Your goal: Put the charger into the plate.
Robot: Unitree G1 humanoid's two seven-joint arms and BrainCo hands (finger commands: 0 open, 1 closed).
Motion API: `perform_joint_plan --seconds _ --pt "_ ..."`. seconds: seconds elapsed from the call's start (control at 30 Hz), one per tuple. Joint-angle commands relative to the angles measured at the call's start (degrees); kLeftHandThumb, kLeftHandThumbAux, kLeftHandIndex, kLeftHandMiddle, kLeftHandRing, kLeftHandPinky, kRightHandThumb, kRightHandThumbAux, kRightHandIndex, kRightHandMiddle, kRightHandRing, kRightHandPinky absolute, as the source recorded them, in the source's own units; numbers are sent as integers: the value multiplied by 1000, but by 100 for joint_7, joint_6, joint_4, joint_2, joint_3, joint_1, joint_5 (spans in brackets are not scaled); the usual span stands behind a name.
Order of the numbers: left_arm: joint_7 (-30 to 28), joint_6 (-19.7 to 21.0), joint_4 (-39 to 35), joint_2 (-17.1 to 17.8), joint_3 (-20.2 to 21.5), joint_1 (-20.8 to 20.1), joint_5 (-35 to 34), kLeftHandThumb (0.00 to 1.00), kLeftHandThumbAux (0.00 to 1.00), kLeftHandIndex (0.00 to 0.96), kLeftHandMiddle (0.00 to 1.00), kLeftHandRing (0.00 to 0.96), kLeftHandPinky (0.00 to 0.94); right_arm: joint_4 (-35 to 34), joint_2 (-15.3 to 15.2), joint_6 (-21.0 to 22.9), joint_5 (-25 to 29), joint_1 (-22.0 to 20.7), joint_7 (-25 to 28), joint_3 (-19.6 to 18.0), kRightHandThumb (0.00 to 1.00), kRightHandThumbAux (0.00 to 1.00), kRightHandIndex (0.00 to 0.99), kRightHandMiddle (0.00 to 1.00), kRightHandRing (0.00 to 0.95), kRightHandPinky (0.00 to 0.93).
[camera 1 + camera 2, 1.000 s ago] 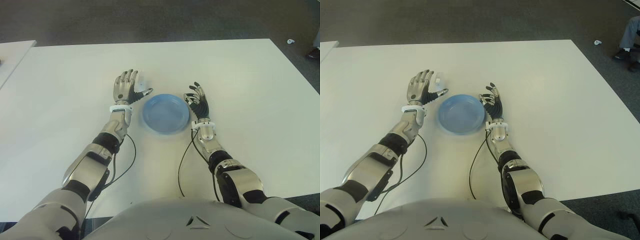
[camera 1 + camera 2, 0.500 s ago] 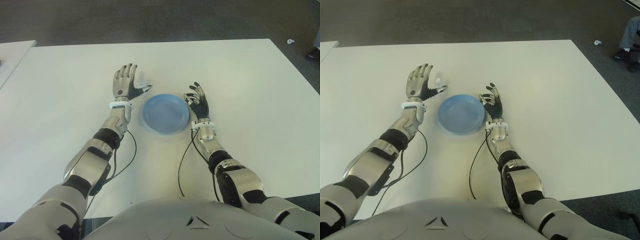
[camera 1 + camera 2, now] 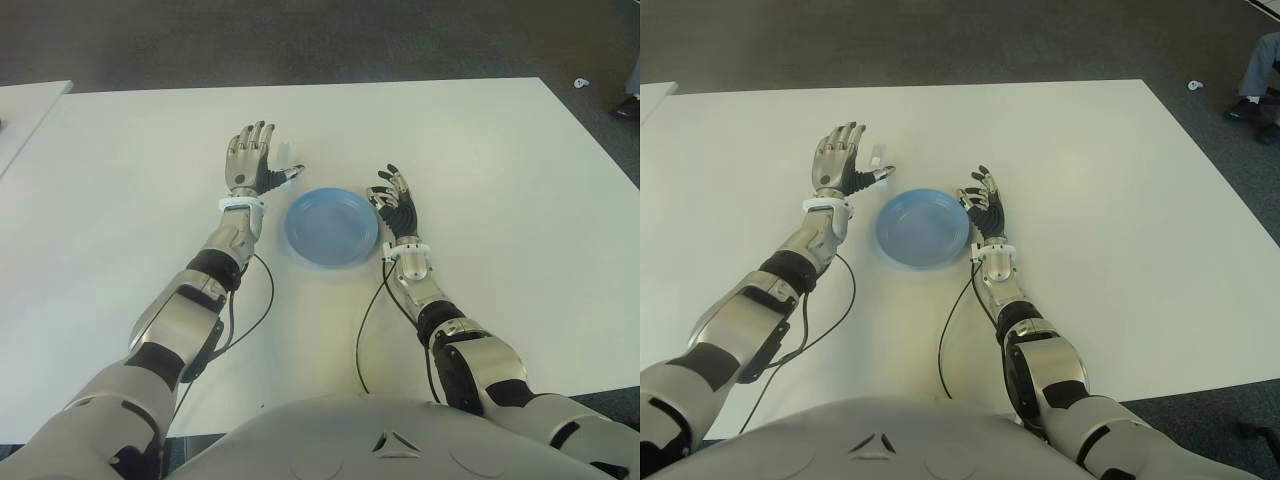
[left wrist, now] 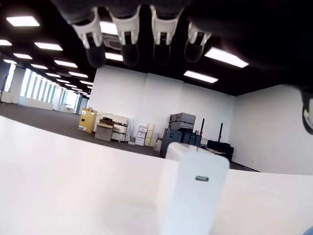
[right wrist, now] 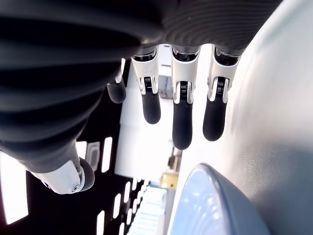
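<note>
The charger (image 4: 195, 191) is a small white block standing on the white table (image 3: 480, 150), just left of the blue plate's far edge. It also shows as a white speck (image 3: 877, 155) between my left hand's thumb and fingers. My left hand (image 3: 258, 162) is raised, palm forward, fingers spread, open, with the charger close in front of its palm and nothing grasped. The empty blue plate (image 3: 332, 226) lies between my hands. My right hand (image 3: 395, 200) shows at the plate's right rim, fingers relaxed and open, holding nothing.
Black cables (image 3: 365, 330) trail from both wrists across the table toward me. A second white table (image 3: 25, 110) stands at the left. On the dark floor at the far right are a person's leg and shoe (image 3: 1255, 70) and a small white scrap (image 3: 1195, 85).
My left hand has moved a little farther forward, closing on the charger with its fingers still spread. The right hand and the plate have not moved.
</note>
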Motion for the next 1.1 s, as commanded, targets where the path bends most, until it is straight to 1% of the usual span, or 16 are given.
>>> perform_joint_plan --seconds 0.03,0.13,0.2,0.33,0.37,0.5,0.57,0.63,0.73,0.83,0.87,1.0,1.1 --pt "-93 -80 300 -101 39 -231 -168 377 285 0 0 0 37 591 54 482 -28 716 56 18 0 617 0 169 280 340" --pt "-100 -178 451 -118 24 -331 -233 399 291 0 0 0 60 591 50 493 -32 720 59 21 0 618 0 158 273 341" --pt "-113 -337 584 -107 -8 -409 -258 413 304 0 0 0 77 592 46 499 -28 722 77 20 0 618 0 152 267 339" --pt "-149 -843 830 -9 -140 -515 -232 423 336 0 3 8 93 589 46 505 -20 725 100 17 0 618 0 144 259 334" --pt "-174 -1024 879 40 -194 -529 -206 423 346 0 7 14 99 588 46 508 -17 726 106 15 0 618 0 142 257 333" --pt "-271 -1646 1033 231 -417 -581 -90 410 416 0 42 54 127 589 49 523 -1 724 130 3 0 616 0 129 241 314" --pt "-319 -1886 1096 318 -540 -615 -9 397 449 0 52 65 135 592 51 526 14 722 156 -9 0 614 0 122 232 307" --pt "-380 -2089 1136 406 -648 -645 65 363 484 0 51 67 132 587 56 523 28 723 182 -18 0 611 0 121 226 301" --pt "-493 -2341 1181 519 -766 -678 132 247 540 0 34 49 101 584 59 532 43 721 211 -27 0 602 0 127 225 302" --pt "-672 -2501 1202 606 -855 -706 167 189 557 0 21 35 83 583 55 552 55 716 232 -38 0 597 0 133 229 305" --pt "-744 -2548 1204 635 -879 -712 179 152 562 0 13 23 69 584 54 559 59 715 239 -41 0 595 0 139 234 307" --pt "-1196 -2846 1188 820 -1009 -747 211 66 580 0 2 4 30 601 59 615 100 697 285 -80 0 583 0 161 250 307" --pt "-1394 -3027 1170 926 -1059 -754 213 26 599 0 0 1 11 607 67 631 121 687 306 -105 0 572 0 177 263 307"
